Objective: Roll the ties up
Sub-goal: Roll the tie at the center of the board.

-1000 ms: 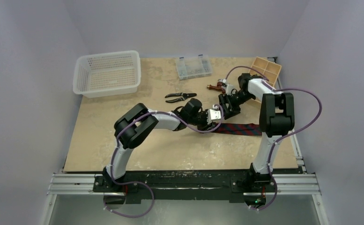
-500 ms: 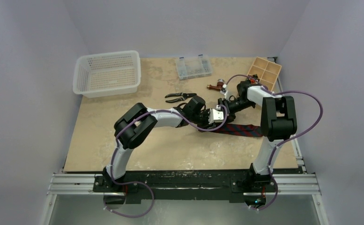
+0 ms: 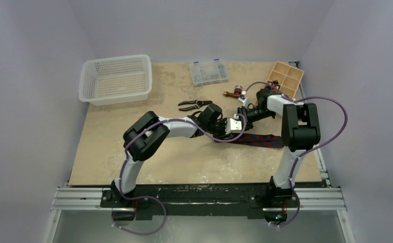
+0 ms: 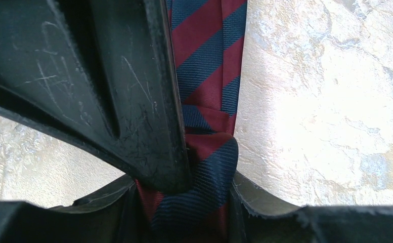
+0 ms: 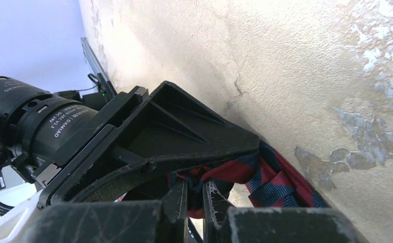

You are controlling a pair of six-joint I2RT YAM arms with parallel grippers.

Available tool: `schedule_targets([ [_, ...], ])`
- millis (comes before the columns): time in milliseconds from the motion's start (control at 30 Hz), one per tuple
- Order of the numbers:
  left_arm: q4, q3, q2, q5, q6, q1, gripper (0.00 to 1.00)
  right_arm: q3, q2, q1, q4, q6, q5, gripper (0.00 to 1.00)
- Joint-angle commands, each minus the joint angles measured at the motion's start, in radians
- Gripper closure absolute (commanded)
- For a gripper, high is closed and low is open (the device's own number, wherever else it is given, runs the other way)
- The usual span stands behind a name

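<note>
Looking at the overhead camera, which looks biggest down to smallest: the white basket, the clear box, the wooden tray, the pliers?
1. White basket
2. clear box and wooden tray, about alike
3. pliers

The top camera sits high behind the arm bases and looks down on the whole table (image 3: 108, 152), bases at six o'clock, far wall at twelve. The left wrist camera hangs very close above the tie (image 4: 207, 76), facing almost straight down, while the right wrist camera lies low, skimming the tabletop at a steep tilt. All three share the tie's bunched end, toward three o'clock of the table's middle.
</note>
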Motion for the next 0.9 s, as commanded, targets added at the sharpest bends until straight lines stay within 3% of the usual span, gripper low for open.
schedule_targets([
  [0, -0.259, -0.057, 0.086, -0.082, 0.026, 0.003, 0.97, -0.044, 0.037, 0.006, -0.031, -0.076, 0.061, 1.00],
  [200, -0.118, -0.091, 0.054, 0.080, -0.071, 0.049, 0.56, -0.080, 0.073, -0.001, -0.001, -0.106, 0.200, 1.00],
  [367, 0.145, -0.150, 0.043, 0.204, -0.183, 0.082, 0.39, -0.060, 0.086, 0.000, -0.002, -0.102, 0.291, 1.00],
  [533, 0.410, -0.189, 0.063, 0.304, -0.270, 0.086, 0.31, -0.049, 0.074, 0.003, -0.027, -0.119, 0.347, 1.00],
  [667, 0.525, -0.181, 0.093, 0.348, -0.335, 0.083, 0.30, -0.051, 0.061, 0.011, -0.037, -0.130, 0.371, 1.00],
  [733, 0.516, -0.163, 0.108, 0.351, -0.338, 0.078, 0.35, -0.049, 0.060, 0.018, -0.044, -0.140, 0.370, 1.00],
  [867, 0.341, -0.166, 0.084, 0.255, -0.216, 0.055, 0.75, -0.021, 0.054, 0.031, -0.055, -0.158, 0.343, 1.00],
])
